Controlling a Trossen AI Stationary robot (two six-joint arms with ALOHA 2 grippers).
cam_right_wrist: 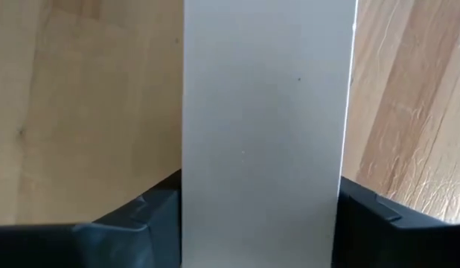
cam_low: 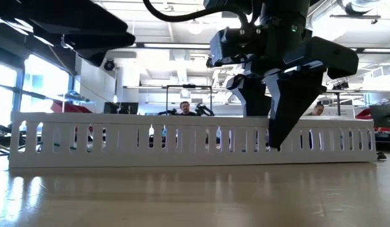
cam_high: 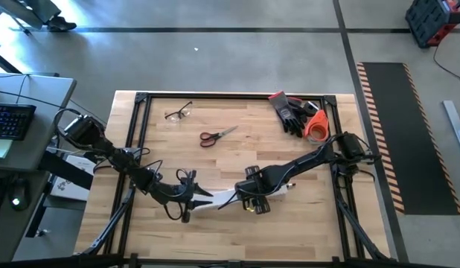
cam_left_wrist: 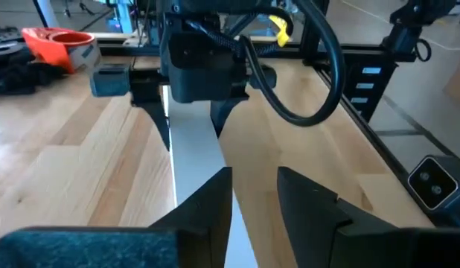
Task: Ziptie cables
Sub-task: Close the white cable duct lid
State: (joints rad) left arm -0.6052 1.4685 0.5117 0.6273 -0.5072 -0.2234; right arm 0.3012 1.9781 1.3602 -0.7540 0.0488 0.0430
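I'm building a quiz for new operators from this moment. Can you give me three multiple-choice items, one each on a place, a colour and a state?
1. Where do the red-handled steel scissors lie?
A. in the left gripper
B. on the wood between the clear safety glasses and the black gloves
C. on top of the gloves

2. What colour is the tape roll beside the gloves?
A. orange
B. blue
C. green

3. How do the left gripper's fingers stand?
A. clamped on the scissors
B. shut on a glove
C. apart, with bare wood showing between them

Answers: B, the high view shows them on open wood between the two; A, the roll is bright orange; C, the left wrist view shows the gap.
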